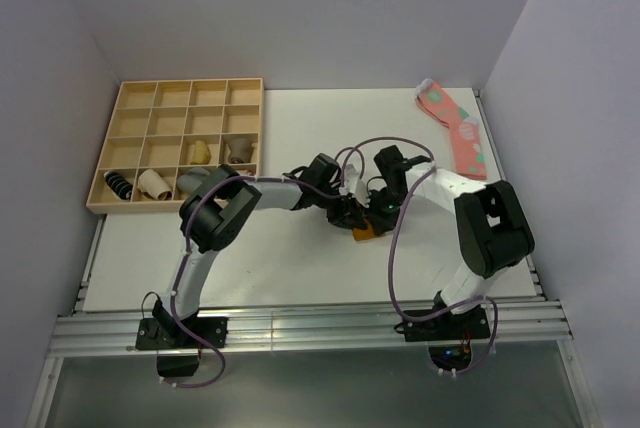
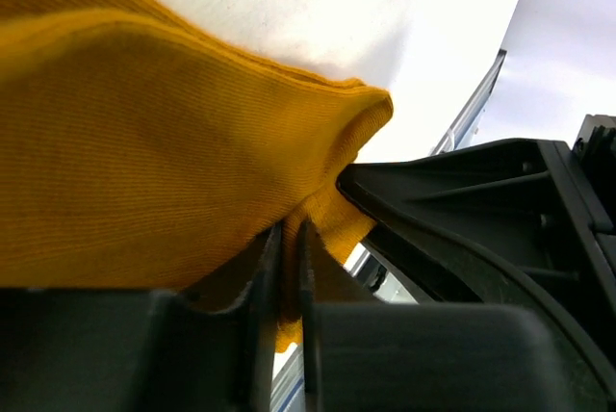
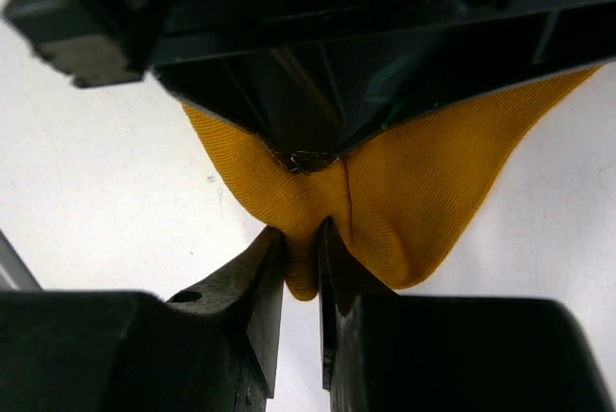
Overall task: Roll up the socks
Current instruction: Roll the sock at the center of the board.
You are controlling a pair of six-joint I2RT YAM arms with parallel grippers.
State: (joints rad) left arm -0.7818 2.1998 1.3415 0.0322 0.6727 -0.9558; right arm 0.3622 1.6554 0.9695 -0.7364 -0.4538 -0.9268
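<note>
pinching mustard sock (image 3: 404, 191), both jaws

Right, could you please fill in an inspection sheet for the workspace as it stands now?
Surface: white table, no spills seen.
Job's things: mustard sock at the table's centre, pinched by both grippers; cuff not in view.
Clutter: pink sock lying flat at the far right; wooden tray at the far left, with sock bundles in its near rows.
Grippers: left gripper shut on a fold of the sock; right gripper shut on another fold, close opposite.
Cables: purple cables loop off both arms.
Surroundings: plain walls on three sides; metal rail along the near edge.
</note>
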